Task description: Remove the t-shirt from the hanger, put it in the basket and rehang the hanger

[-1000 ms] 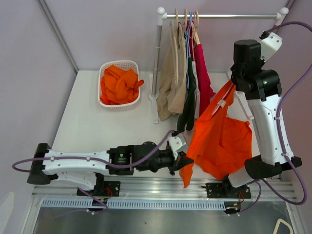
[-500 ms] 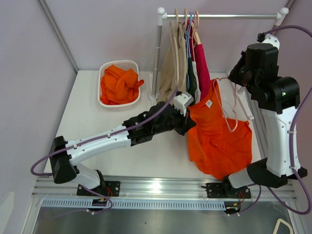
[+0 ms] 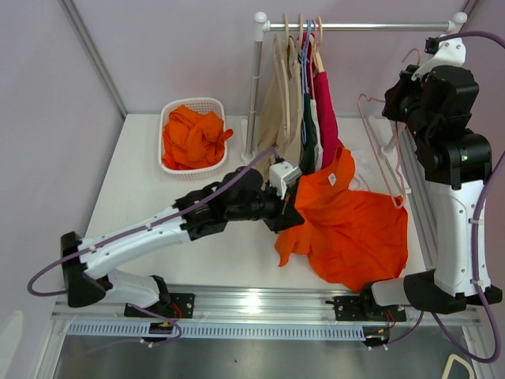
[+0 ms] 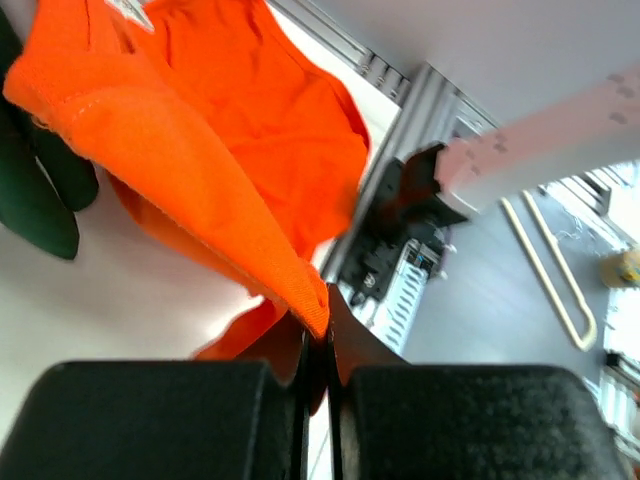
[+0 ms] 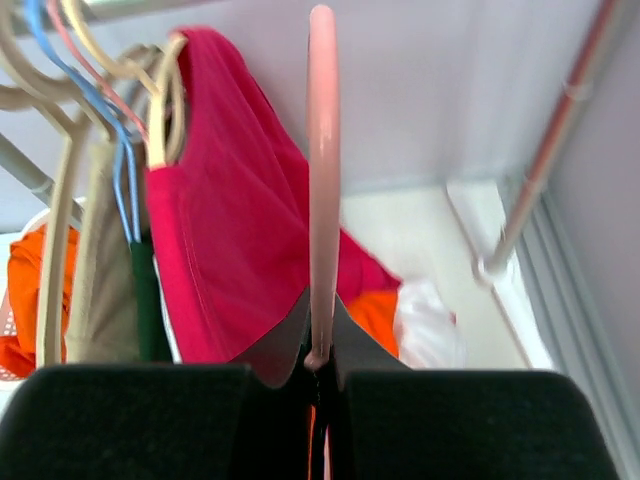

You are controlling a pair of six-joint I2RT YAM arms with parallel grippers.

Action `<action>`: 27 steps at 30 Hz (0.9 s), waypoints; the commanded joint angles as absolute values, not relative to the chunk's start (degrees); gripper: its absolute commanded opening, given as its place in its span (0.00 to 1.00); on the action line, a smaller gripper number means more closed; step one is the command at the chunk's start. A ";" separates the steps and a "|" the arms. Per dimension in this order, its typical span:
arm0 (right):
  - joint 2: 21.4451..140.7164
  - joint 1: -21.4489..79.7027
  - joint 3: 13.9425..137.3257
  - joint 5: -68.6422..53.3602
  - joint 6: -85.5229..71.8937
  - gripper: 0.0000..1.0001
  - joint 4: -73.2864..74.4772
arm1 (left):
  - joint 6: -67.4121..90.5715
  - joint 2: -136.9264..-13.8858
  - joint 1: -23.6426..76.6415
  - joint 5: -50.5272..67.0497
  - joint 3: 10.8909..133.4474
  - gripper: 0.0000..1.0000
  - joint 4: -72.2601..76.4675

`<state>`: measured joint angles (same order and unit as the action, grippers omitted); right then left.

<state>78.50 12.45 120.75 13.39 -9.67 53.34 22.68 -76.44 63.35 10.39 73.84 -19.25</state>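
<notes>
The orange t-shirt point(image 3: 351, 229) hangs from my left gripper over the table right of centre, free of the hanger. My left gripper point(image 3: 290, 207) is shut on its left edge; the left wrist view shows the orange fabric point(image 4: 190, 150) pinched between the jaws. My right gripper point(image 3: 402, 106) is raised at the right and shut on the pink hanger point(image 3: 379, 146), which hangs bare above the shirt's right side. In the right wrist view the hanger point(image 5: 322, 170) runs straight up from the closed jaws.
A clothes rail point(image 3: 355, 26) at the back carries beige, green and magenta garments point(image 3: 304, 118) on hangers. A white basket point(image 3: 193, 138) of orange clothes stands at the back left. The rail's upright post point(image 3: 254, 103) stands beside the basket.
The hanger has come out of the orange shirt as my right gripper rose. My left gripper moved the shirt toward the back, and it now hangs over the table.
</notes>
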 commanded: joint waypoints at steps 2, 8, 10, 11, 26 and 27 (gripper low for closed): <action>79.98 11.69 118.75 4.76 -1.15 0.00 38.51 | 22.85 -68.56 61.62 15.12 81.44 0.01 -31.62; 83.40 11.43 117.51 1.76 2.01 0.00 30.16 | 18.73 -69.44 53.45 17.32 95.16 0.01 -49.63; 84.81 10.99 118.91 0.80 2.81 0.00 28.31 | 17.76 -69.08 49.16 18.45 100.52 0.01 -51.32; 86.38 10.73 119.44 0.62 3.07 0.00 27.69 | 17.58 -69.17 47.39 20.11 102.11 0.01 -52.20; 103.00 8.35 137.99 -3.25 2.81 0.00 26.64 | 15.29 -83.67 21.10 17.49 131.95 0.01 -37.15; 103.36 8.18 137.81 -3.34 2.64 0.00 26.20 | 15.90 -84.11 19.18 17.84 131.32 0.01 -34.31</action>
<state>102.00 8.80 135.35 -2.33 2.20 29.12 17.41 -82.56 22.28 20.05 132.73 -47.16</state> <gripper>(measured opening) 0.044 0.036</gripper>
